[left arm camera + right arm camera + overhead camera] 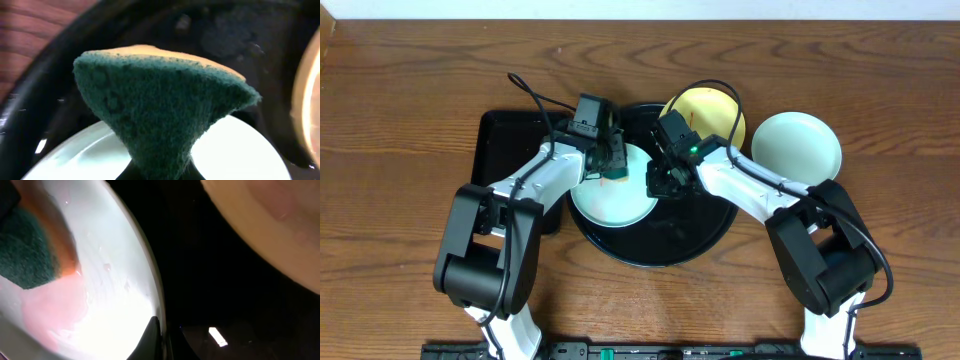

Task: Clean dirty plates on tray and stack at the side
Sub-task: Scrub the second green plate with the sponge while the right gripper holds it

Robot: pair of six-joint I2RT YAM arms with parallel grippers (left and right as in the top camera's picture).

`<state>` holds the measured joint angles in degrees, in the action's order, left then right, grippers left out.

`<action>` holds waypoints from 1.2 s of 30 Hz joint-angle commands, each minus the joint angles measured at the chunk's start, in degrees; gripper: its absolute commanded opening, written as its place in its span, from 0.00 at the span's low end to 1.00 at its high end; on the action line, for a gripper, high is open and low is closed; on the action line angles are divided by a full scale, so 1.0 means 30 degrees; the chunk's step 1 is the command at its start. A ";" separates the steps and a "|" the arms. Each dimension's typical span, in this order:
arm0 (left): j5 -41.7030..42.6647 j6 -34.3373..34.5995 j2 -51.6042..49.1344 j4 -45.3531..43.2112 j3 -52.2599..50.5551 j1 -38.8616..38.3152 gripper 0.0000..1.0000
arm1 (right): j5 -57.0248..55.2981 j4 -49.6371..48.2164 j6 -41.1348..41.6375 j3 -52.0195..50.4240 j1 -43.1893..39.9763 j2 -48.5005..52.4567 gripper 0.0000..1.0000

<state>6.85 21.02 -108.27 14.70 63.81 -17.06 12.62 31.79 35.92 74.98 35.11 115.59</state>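
Centrally, the tray [665,250] is seen on the desk [400,100], with a red-smeared mint plate [610,205] at its 9 o'clock. The plate's 3 o'clock rim is pinched by the right end effector [655,185]. At its 12 o'clock, a sponge [160,115] is clamped in the left end effector [612,165].

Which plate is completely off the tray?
The pale mint round plate at far right; the yellow plate and other mint plate overlap the round black tray.

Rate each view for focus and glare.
Overhead: sharp and evenly lit. Left wrist: the sponge fills the frame in fair focus, with the background blurred. Right wrist: glare blows out the mint plate, and the yellow plate is a blur against the dark tray.
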 commanded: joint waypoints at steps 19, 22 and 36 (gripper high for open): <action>0.6543 -0.1188 0.0211 0.3577 0.0612 0.0335 0.08 | 0.0036 0.0095 -0.0284 0.0277 -0.0073 0.0262 0.01; 0.2244 -0.1005 0.0211 0.3118 0.0612 0.0335 0.08 | 0.0029 0.0102 -0.0284 0.0277 -0.0073 0.0262 0.01; -0.2688 -0.0233 0.0211 0.5508 0.0597 0.0321 0.08 | 0.0036 0.0073 -0.0284 0.0277 -0.0073 0.0262 0.01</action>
<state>-4.29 21.21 -107.55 28.05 66.24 -17.21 12.64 31.86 35.75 75.05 35.11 115.61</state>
